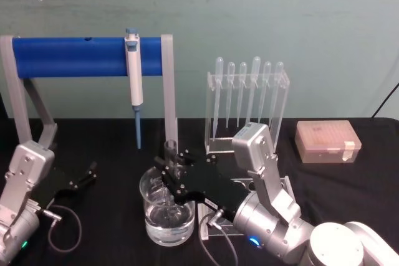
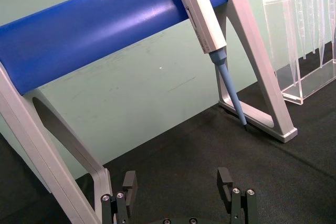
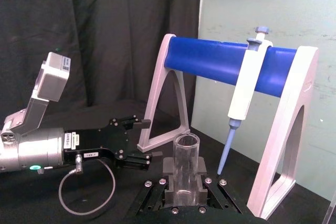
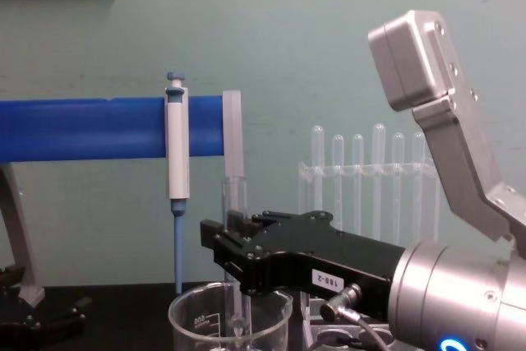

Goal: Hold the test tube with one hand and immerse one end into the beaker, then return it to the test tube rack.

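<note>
The right gripper (image 1: pixel 168 167) is closed on the test tube (image 1: pixel 170 149) and holds it upright, the lower end inside the beaker (image 1: pixel 156 219), near its middle and apart from the glass wall. The pipettor (image 1: pixel 133 73) tip hangs near, behind the rim. The left gripper (image 1: pixel 84 175) lies wide open and empty at the left, well apart, with bare black table (image 1: pixel 112 216) between.
</note>
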Controlling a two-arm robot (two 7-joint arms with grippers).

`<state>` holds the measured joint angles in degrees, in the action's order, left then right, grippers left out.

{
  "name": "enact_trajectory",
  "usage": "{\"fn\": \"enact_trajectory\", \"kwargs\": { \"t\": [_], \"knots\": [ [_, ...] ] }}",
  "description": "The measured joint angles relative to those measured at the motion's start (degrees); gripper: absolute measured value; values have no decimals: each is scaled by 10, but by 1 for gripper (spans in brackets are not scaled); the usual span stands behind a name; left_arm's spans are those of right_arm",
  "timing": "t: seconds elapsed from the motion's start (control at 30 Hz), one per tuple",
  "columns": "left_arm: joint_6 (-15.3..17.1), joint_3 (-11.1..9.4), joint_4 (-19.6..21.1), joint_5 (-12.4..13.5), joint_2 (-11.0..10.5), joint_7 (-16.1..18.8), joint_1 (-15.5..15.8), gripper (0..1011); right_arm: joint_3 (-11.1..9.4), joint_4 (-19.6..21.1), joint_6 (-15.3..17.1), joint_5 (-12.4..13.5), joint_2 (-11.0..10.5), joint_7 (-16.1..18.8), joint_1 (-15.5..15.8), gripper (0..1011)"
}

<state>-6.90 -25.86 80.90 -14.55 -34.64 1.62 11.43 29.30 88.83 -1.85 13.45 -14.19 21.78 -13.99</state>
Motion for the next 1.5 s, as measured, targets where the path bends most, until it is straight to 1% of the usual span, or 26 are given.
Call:
{"fn": "enact_trajectory", "kwargs": {
  "t": [0.37,0.5,1.5],
  "knots": [
    [0,0,0,0,0,0,0,1000,-6,-15,-11,-4,7,5,7,225],
    [0,0,0,0,0,0,0,1000,-8,-15,-11,-4,8,6,8,225],
    [0,0,0,0,0,0,0,1000,-7,-15,-11,-4,7,5,7,225]
  ]
}}
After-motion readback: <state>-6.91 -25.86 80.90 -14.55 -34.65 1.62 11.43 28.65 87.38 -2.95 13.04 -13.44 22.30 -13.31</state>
